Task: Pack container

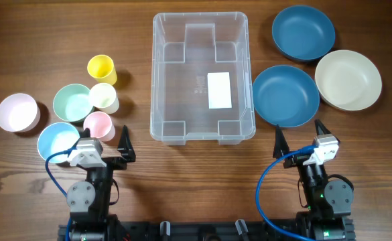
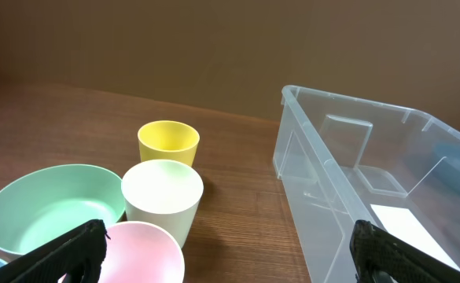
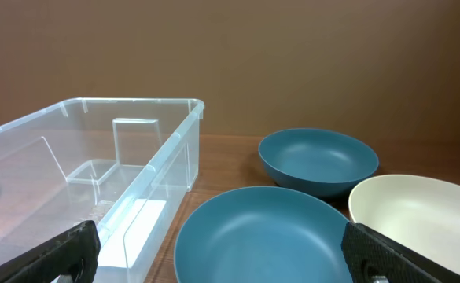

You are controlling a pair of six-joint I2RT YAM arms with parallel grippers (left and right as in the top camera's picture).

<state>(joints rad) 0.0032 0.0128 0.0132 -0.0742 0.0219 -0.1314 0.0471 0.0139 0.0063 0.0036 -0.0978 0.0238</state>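
The clear plastic container [image 1: 159, 73] stands at the table's centre, empty, with a white label [image 1: 219, 90] on its base. It also shows in the left wrist view [image 2: 308, 169] and the right wrist view [image 3: 155, 169]. My left gripper [image 1: 104, 142] is open and empty at the front left, beside a pink cup [image 1: 98, 124] [image 2: 139, 251]. My right gripper [image 1: 299, 136] is open and empty at the front right, just before a blue bowl [image 1: 285, 95] [image 3: 261, 236].
Left of the container are a yellow cup [image 1: 102, 68], a white cup [image 1: 104, 97], a mint bowl [image 1: 72, 102], a pale pink bowl [image 1: 17, 112] and a light blue bowl [image 1: 57, 141]. Right are a second blue bowl [image 1: 303, 31] and a cream bowl [image 1: 348, 79].
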